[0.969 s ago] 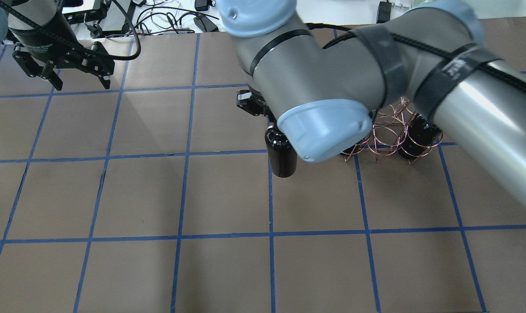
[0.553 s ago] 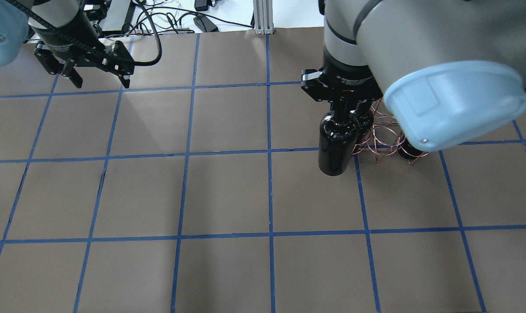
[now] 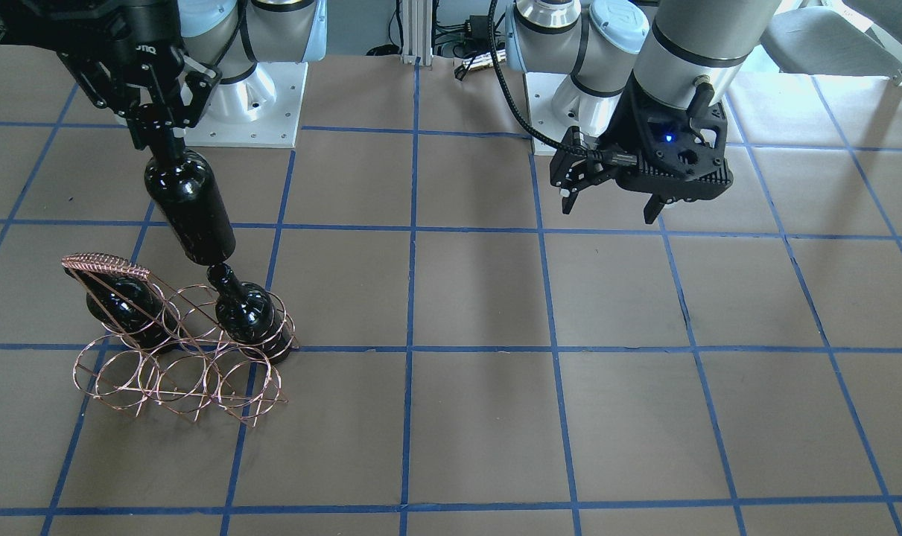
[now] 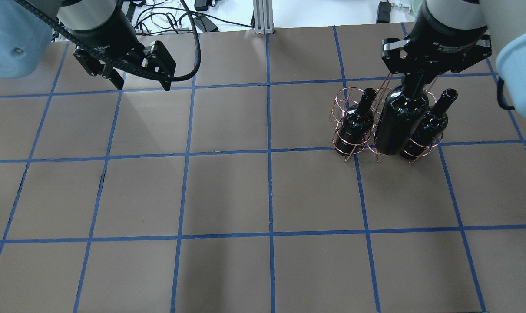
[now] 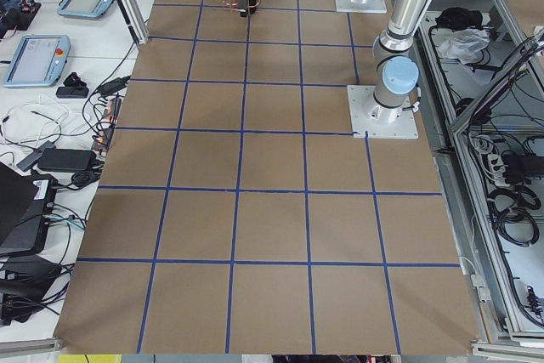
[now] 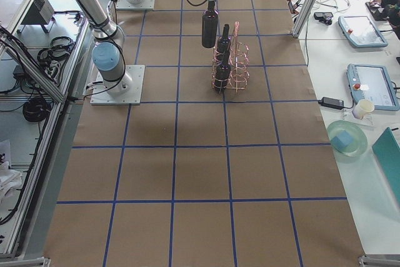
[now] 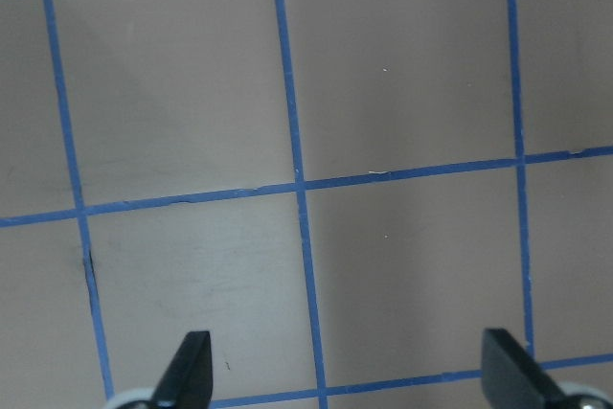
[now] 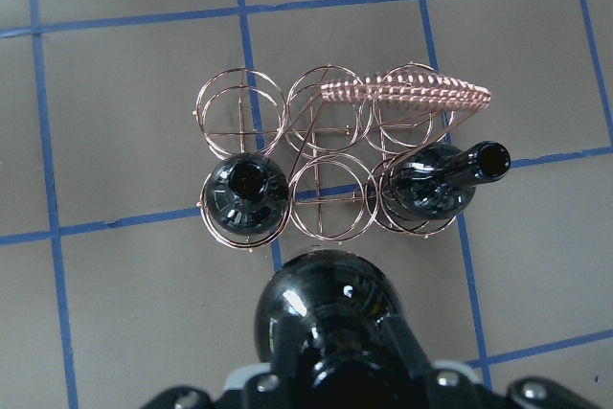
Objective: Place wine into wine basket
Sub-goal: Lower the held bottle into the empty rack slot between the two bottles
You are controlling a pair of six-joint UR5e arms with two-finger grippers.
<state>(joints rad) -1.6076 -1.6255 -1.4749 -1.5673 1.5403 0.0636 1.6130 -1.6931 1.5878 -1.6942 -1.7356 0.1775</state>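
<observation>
The glossy black glass wine bottle point(image 4: 401, 126), right of centre, throws sharp highlights, as do two matching bottles point(image 4: 354, 126) in the thin shiny copper-coloured wire basket point(image 3: 182, 372). The brown surface point(image 4: 228, 191) looks matt and papery, gridded with blue tape point(image 4: 270, 191).

- On the right hand point(image 3: 162, 138) you can read the white letters "TIQ"; the start of the word cannot be made out.
- On the left hand point(image 4: 139, 81) a white line ends in "Gripper"; the rest is too small for you to read.
</observation>
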